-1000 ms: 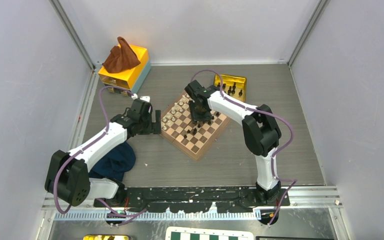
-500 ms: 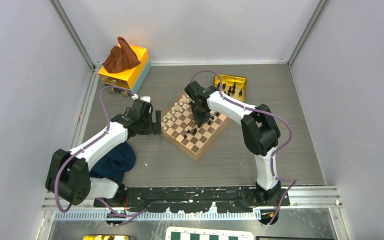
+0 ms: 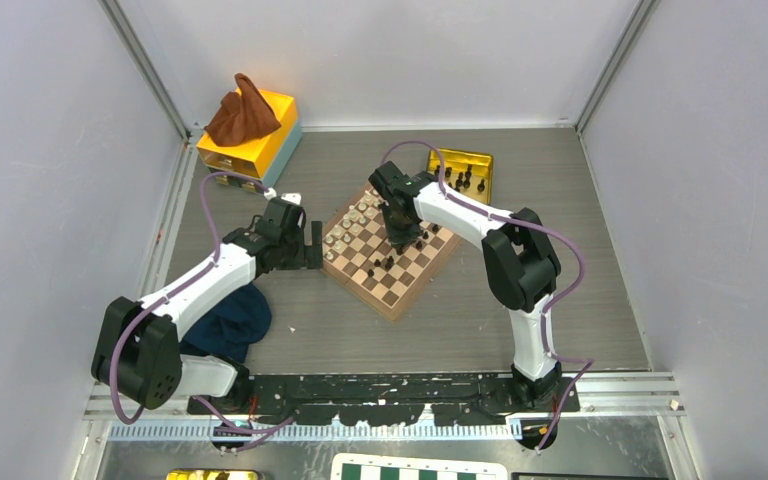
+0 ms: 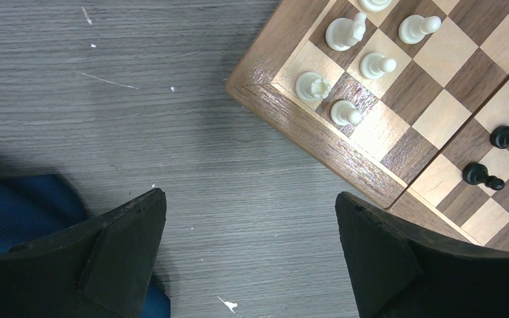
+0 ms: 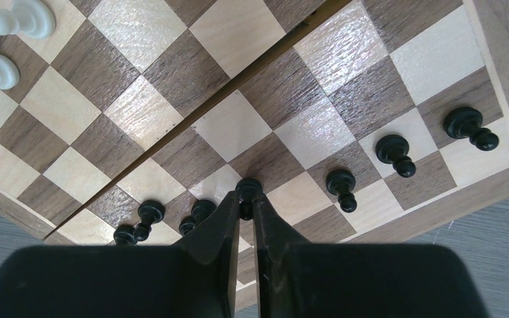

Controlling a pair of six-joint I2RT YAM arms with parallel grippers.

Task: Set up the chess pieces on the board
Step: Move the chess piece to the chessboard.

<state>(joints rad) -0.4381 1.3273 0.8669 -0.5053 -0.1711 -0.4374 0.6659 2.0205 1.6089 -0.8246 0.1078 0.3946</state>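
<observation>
Right now, nearest me, a green-and-white checkered board (image 3: 420, 468) is poking in at the front edge. A blue cloth (image 3: 230, 322) is lying on the table (image 3: 580, 300) under the left arm.

The left gripper (image 4: 250, 199) is hanging with its jaws spread wide and nothing between them. It is sitting over bare table, just off the left corner of the wooden chessboard (image 3: 397, 297). Cream pieces (image 4: 344, 31) are standing in that corner.

The right gripper (image 5: 244, 202) is sitting low over the board's right side. Its fingers are pinched almost together around a black pawn (image 5: 248, 188). The pawn is standing upright on the second row in from the rim. Other black pawns (image 5: 342, 183) are lining up in the same row on either side of it, three to one side and three clustered to the other. I can't tell whether the held pawn's base is touching the square.

Further back, a gold tin (image 3: 479, 160) is holding more black pieces (image 3: 464, 181), just past the board's far corner. At the far left, a brown cloth (image 3: 242, 112) is sitting heaped on a yellow box (image 3: 280, 135).
</observation>
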